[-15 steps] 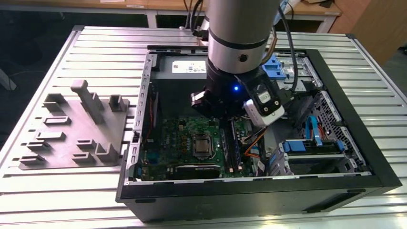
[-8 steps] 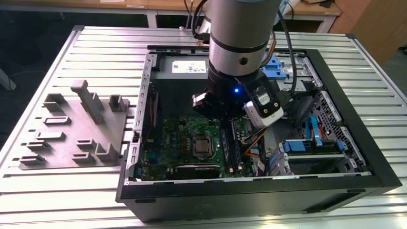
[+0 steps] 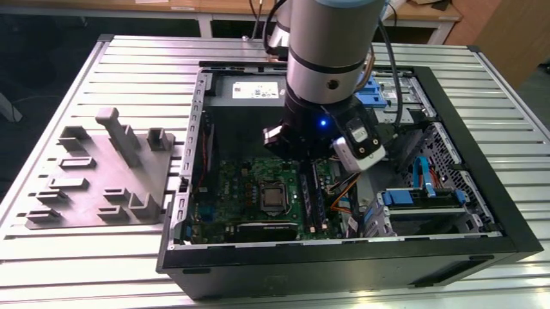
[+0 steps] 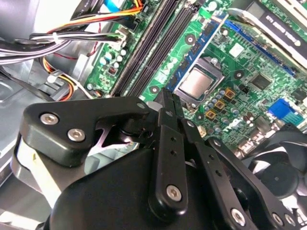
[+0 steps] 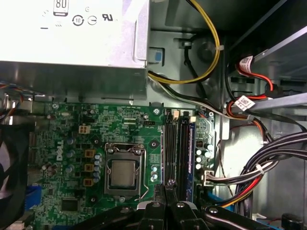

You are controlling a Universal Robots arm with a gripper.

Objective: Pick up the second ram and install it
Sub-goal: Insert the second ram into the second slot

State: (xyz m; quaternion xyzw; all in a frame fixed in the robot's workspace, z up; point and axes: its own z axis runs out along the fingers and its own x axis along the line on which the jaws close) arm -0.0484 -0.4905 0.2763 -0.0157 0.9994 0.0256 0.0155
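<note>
Desk (image 3: 60, 264): pale ribbed metal slats, carrying everything listed here. Computer case (image 3: 344, 265): black sheet steel, lying on its side with the panel off and the inside open upward. Arm (image 3: 331, 51): smooth silver-grey tube, standing almost vertical and reaching straight down into the case, wrist low over the board, with a white boxy unit (image 3: 361, 145) fixed to its side. Fixture plate (image 3: 94, 174): matt grey, moulded with upright blocks and slots, on the desk toward the exterior view's left, well apart from the arm. Power supply (image 5: 72, 38): bare metal box at the end of the case farthest from the exterior camera. Motherboard (image 5: 72, 124): green, studded with small components. Cable bundle (image 5: 268, 163): black, red, orange and yellow leads, tied with white bands. Fan (image 4: 278, 177): black, cut off at the frame edge. Fingers (image 4: 165, 127): flat black links with bright screw heads, drawn fully together so the tips meet, and I can make out nothing between them. They hang over one end of the memory slots (image 5: 177, 143), and I cannot tell whether they touch. Memory slots: long dark parallel channels just beside the processor socket (image 5: 123, 171), their far end hidden under the wrist in the exterior view. Ram: whether a stick is seated in those channels I cannot tell. Processor socket: square bright lid in a steel frame.
</note>
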